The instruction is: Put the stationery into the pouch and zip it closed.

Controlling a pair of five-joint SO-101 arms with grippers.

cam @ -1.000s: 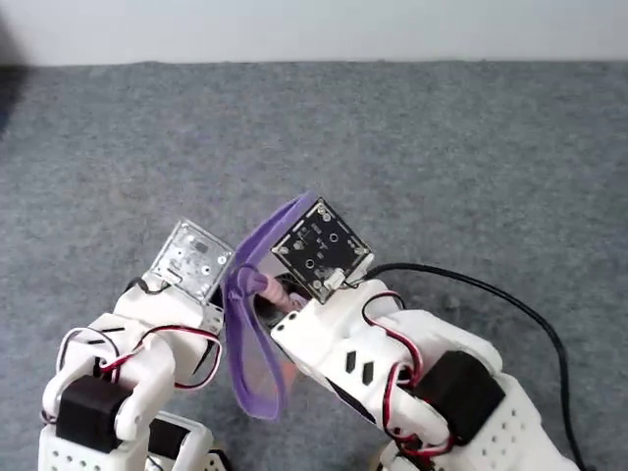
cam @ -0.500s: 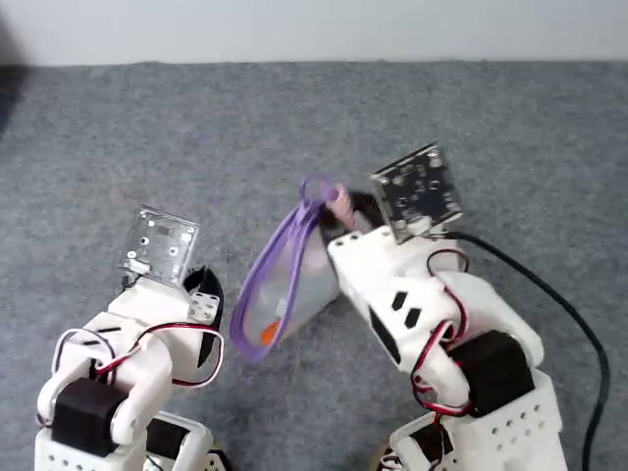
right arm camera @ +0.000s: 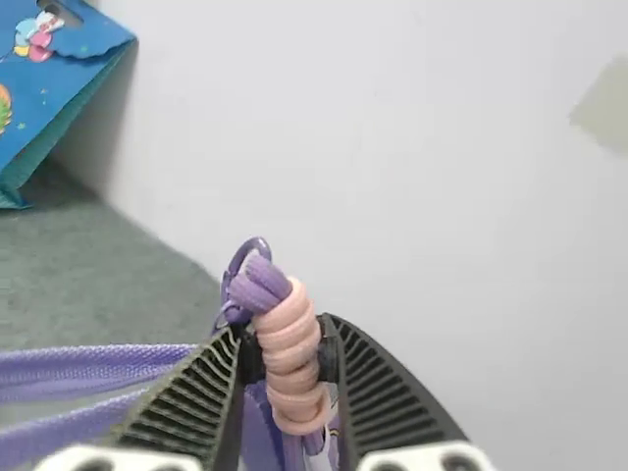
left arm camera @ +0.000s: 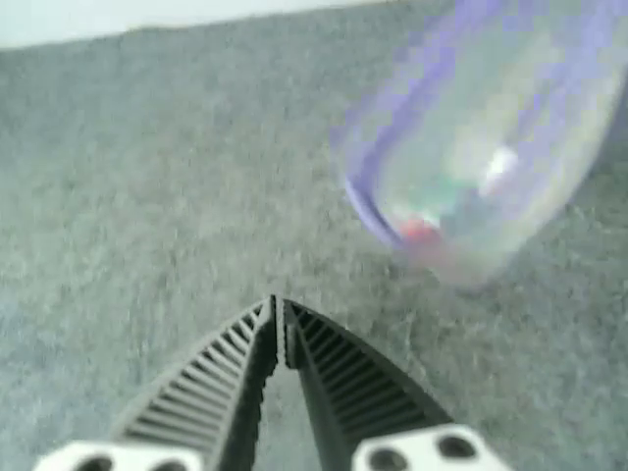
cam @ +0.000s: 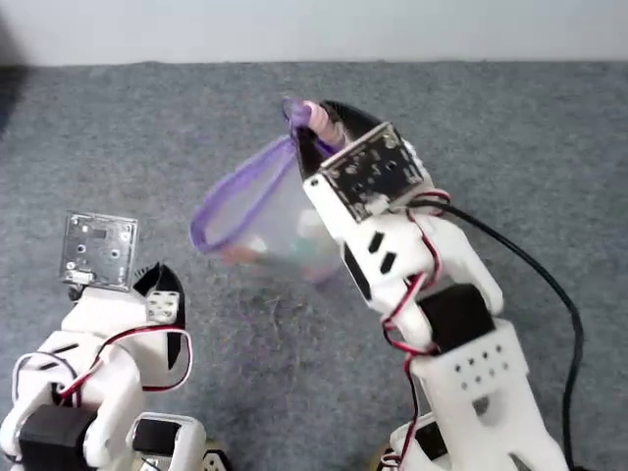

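Clear plastic pouch [cam: 270, 221] with purple zip edging hangs beneath your right pincer [right arm camera: 282, 332], which clamps its pink ringed zipper pull [right arm camera: 291, 368]. Coloured stationery [left arm camera: 422, 231] lies inside. Your left pincer [left arm camera: 279, 306], closed and empty, sits beyond the pouch's far end, over grey carpet [cam: 471, 128].

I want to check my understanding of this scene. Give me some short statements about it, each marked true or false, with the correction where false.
1. The right end effector grips the pink pull of the pouch. True.
2. The left end effector holds the pouch. False: it is shut on nothing, apart from the pouch.
3. The pouch is empty. False: coloured items lie inside.
4. The pouch has a purple edge. True.
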